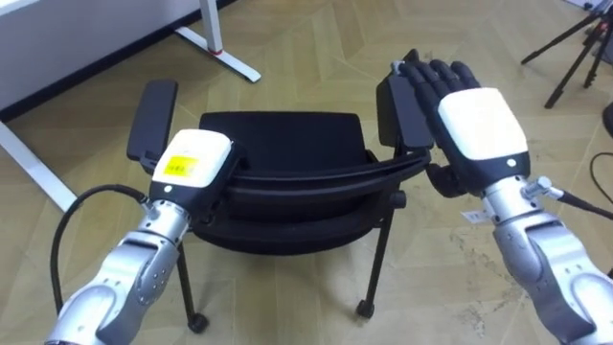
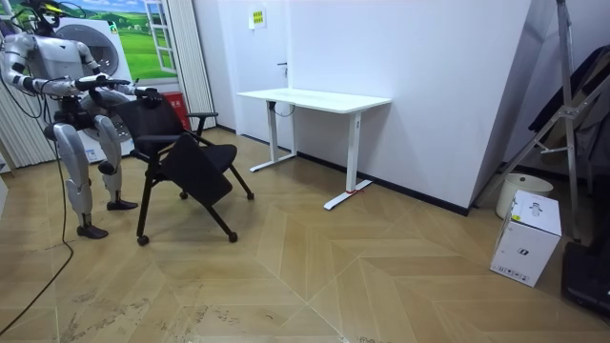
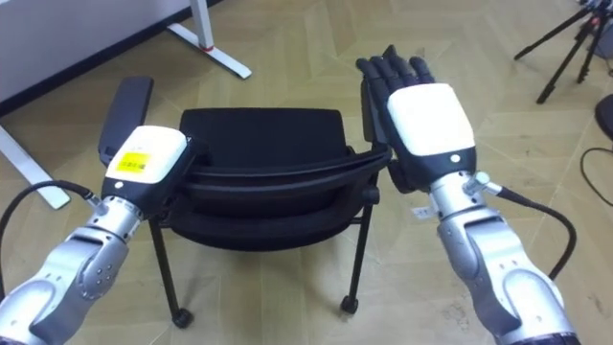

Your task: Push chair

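Note:
A black chair (image 1: pixel 287 144) with armrests and small wheels stands on the wooden floor right in front of me, its backrest towards me. My left hand (image 1: pixel 196 163) rests on the left end of the backrest top, beside the left armrest (image 1: pixel 153 120); its fingers are hidden over the far side. My right hand (image 1: pixel 479 125) hovers by the right armrest (image 1: pixel 395 110) with straight fingers (image 1: pixel 431 77) pointing forward. In the room view I stand upright behind the chair (image 2: pixel 181 157) at the room view's left, both arms stretched out to it.
A white desk (image 2: pixel 315 98) stands beyond the chair by the wall; its foot (image 1: pixel 218 48) shows ahead on my left. Tripod legs (image 1: pixel 575 48) stand at my far right. A white box (image 2: pixel 527 238) sits at the room view's right.

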Controlling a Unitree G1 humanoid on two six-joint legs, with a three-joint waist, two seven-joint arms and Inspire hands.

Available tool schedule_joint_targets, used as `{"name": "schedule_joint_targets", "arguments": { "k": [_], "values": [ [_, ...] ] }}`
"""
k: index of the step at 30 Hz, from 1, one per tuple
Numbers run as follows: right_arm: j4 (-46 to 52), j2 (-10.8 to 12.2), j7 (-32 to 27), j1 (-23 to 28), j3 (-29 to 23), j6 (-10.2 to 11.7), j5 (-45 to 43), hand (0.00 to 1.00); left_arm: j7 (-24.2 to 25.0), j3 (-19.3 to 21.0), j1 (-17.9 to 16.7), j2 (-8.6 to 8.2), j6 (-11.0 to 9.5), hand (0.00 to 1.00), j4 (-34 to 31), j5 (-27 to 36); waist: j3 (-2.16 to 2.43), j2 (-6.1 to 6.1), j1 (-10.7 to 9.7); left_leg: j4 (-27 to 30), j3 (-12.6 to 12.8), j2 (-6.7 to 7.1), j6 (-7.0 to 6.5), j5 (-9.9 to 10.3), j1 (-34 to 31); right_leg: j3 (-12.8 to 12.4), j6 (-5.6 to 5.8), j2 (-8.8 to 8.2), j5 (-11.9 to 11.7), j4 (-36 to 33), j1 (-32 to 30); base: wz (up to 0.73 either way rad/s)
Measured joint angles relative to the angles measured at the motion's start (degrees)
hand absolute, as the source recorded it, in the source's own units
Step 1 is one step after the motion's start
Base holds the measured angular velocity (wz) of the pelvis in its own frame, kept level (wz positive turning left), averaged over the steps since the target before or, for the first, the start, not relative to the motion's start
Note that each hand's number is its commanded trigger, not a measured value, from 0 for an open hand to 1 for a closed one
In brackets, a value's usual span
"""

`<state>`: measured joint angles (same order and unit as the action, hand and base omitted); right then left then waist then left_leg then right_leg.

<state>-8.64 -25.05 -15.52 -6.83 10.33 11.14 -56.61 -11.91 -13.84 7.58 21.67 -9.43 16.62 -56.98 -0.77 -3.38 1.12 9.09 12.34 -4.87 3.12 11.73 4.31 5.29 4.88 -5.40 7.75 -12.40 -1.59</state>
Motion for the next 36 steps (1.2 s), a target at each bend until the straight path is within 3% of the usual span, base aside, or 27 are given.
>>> {"name": "schedule_joint_targets", "arguments": {
  "k": [16,36],
  "values": [
    [2.84,-0.13,3.85,-0.07,3.51,-2.52,-1.79,0.0,0.17,-0.55,0.78,0.11,0.17,1.0,0.67,-0.09,-0.04,-0.42,0.67,-0.07,0.0,-0.04,0.0,0.0,0.26,0.13,0.0,0.09,0.0,-0.05,0.12,0.0],
    [7.07,-0.03,12.08,-1.1,10.19,-1.1,-2.43,0.0,-2.99,-2.69,3.32,-0.08,-1.59,1.0,4.94,-0.02,0.01,0.05,0.76,0.33,-1.81,-0.31,0.01,-0.01,-0.03,2.01,-0.08,0.1,-0.05,0.06,1.03,0.04]
  ]
}}
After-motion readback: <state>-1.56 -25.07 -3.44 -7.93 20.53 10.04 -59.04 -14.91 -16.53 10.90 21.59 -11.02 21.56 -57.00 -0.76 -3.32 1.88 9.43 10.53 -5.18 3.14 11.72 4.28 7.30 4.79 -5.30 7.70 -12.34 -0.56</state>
